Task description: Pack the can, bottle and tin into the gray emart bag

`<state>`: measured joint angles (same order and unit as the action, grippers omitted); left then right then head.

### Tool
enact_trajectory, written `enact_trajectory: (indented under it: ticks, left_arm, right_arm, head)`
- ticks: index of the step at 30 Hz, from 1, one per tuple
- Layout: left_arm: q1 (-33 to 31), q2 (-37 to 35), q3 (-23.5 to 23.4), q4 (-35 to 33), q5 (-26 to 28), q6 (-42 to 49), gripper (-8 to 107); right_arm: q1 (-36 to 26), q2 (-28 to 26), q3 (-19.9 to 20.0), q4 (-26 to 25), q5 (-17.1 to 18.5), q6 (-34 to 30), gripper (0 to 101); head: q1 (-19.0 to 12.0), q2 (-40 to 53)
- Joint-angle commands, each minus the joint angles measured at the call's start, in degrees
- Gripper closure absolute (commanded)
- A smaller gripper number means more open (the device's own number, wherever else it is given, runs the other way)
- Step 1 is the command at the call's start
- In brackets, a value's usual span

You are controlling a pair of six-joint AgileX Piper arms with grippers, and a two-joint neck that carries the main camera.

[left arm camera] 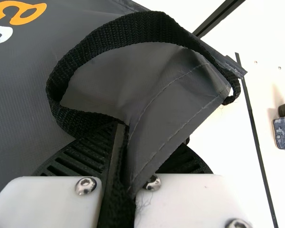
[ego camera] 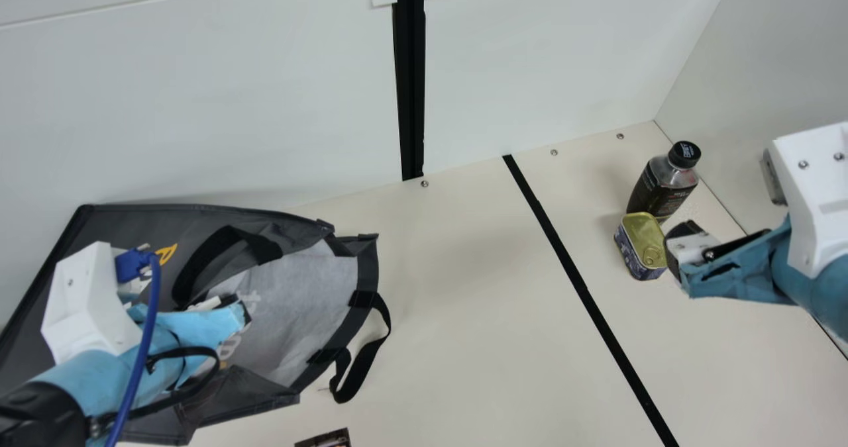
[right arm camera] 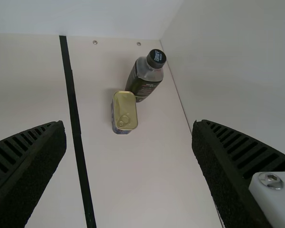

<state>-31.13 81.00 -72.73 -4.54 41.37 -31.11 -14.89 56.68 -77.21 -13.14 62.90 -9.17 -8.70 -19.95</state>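
Main view, bottom edge: a small dark printed thing [ego camera: 323, 439], cut off by the frame; we cannot tell what it is.
Left gripper [ego camera: 240, 306]: at the mouth of the gray emart bag [ego camera: 311, 288]; in the left wrist view we see its two fingers pressed together on the bag's dark cloth edge.
Bag: on its side on the table [ego camera: 464, 321], its pale inside turned toward the table's middle.
Handles: one black handle [ego camera: 371, 361] droops from the mouth onto the table; the other black handle [left arm camera: 142, 31] loops up beside our clamped fingers.
Black strip [ego camera: 583, 288]: runs along the table between the bag and our right gripper [ego camera: 677, 251].
Right gripper: just beside the tin in the main view; the right wrist view has our fingers wide apart, holding nothing.
Tin [ego camera: 642, 238]: on the table beyond our right fingertips, gold lid up, between the two fingers as the right wrist view sees it.
Bottle [ego camera: 662, 185]: upright, black-capped, just behind the tin and near the side wall [ego camera: 762, 69]; we cannot tell whether bottle and tin touch.
Black post [ego camera: 411, 69]: against the back wall [ego camera: 232, 102].
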Motion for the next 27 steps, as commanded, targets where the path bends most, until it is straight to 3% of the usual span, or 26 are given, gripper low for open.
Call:
enact_trajectory:
  ticks: [1, 15, 27]
  left_arm:
    - [0.0, 0.0, 0.0, 0.0, 0.0, 0.0, 89]
    - [0.0, 0.0, 0.0, 0.0, 0.0, 0.0, 89]
    - [0.0, 0.0, 0.0, 0.0, 0.0, 0.0, 89]
  right_arm:
    - [-1.1, 1.0, -0.4, 0.9, -0.7, -0.9, 10]
    - [-6.6, 9.4, -3.4, 4.9, -5.4, -5.6, 10]
    - [-7.2, 15.9, -7.0, 4.9, -6.9, -6.4, 10]
  head:
    - [-1.3, 0.0]
    - [-1.3, 0.0]
    - [-1.3, 0.0]
